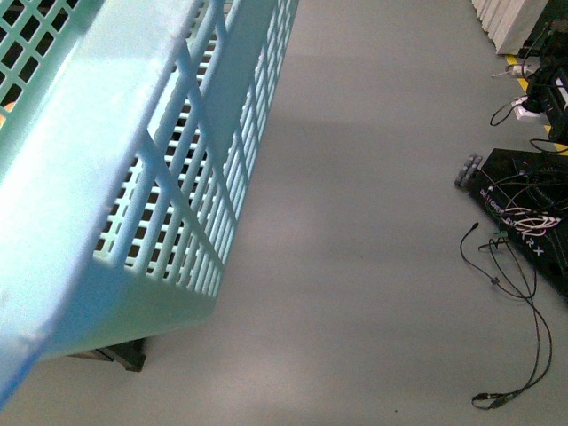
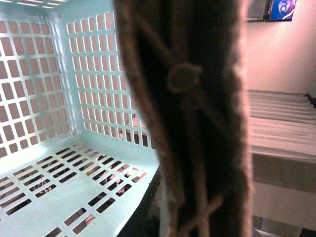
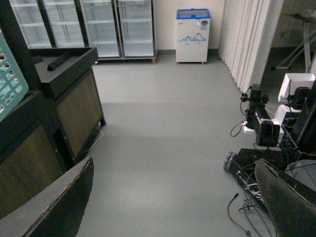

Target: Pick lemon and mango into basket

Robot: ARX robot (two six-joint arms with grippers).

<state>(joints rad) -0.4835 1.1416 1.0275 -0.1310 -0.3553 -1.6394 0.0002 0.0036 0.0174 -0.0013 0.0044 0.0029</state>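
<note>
Grey floor (image 1: 373, 222) filled most of the front & right wrist views. Next biggest was the basket (image 1: 106, 177): pale blue-green, slotted, tilted and v. close to the front cam, covering the left of that view. The left wrist cam looked into it, at its slotted bottom & two slotted walls meeting at a corner. In the right wrist view only a corner of it showed, above a black counter (image 3: 74, 98) w/ brown side panels. Behind the counter, along the back wall, stood glass-door fridges (image 3: 98, 24). Pale vertical blinds (image 3: 247, 39) hung further along, w/ a small white chest freezer (image 3: 193, 34), blue-lidded, btwn fridges & blinds. On the robot's right a black wheeled base (image 1: 532, 213) sat on the floor, w/ thin black cables (image 1: 519, 293) trailing off it and a white power strip (image 1: 530, 111) beyond. The right gripper (image 3: 174, 163) had its two dark fingers spread wide w/ only floor btwn them, holding nothing. The left gripper (image 2: 192, 123) showed only as a dark, brown-edged blur right against the lens, just beside the basket rim. Couldn't tell how far apart its fingers were, or whether it had hold of anything.
</note>
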